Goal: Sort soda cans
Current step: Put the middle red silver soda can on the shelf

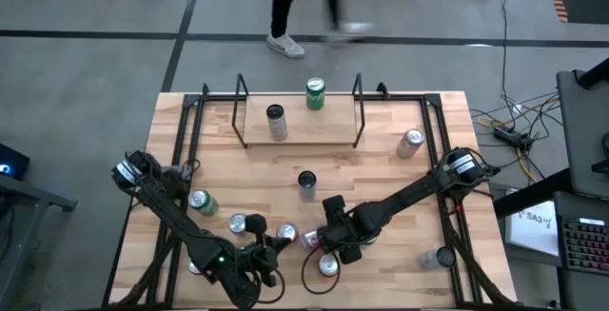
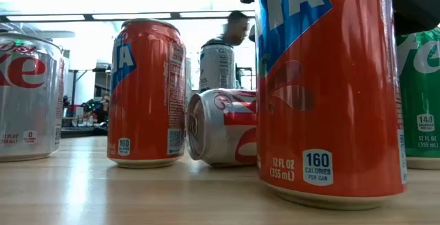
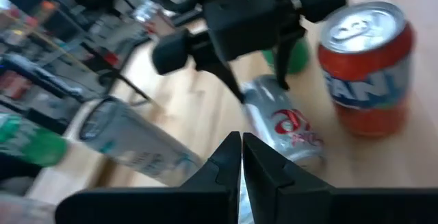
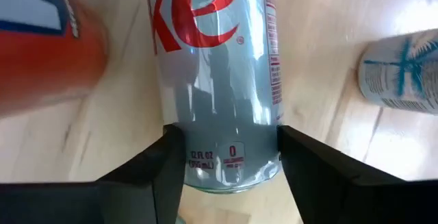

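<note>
Nearest the front edge of the wooden table (image 1: 381, 173), the left gripper (image 1: 269, 262) is raised at centre-left with its two fingers (image 3: 222, 169) pressed together and nothing between them. Just to its right the right gripper (image 1: 335, 244) straddles a silver-white can (image 4: 215, 80) lying on its side, one finger on each flank; whether the fingers actually press the can cannot be told.

Counting cans from the overhead view, twelve show. In the near cluster: an orange-red can (image 1: 328, 265) standing at the very front, the lying silver-white can under the right gripper, a silver can just right of that gripper, a second orange-red can (image 1: 287, 233) upright beside it, a silver can (image 1: 238, 223) further left, and a green can (image 1: 202, 203) at the left. Another can (image 1: 256, 223) stands beside the silver one; its colour cannot be told. A silver can (image 1: 440, 257) stands alone near the right front.

Mid-table, one silver can (image 1: 305, 183) stands by itself. Farther back, a silver can (image 1: 411, 142) stands at the right, a pale can (image 1: 276, 121) stands inside a black wire frame (image 1: 298, 111), and a green can (image 1: 315, 93) stands at the far edge.

Beyond the table, a person (image 1: 300, 11) is on the grey floor.
</note>
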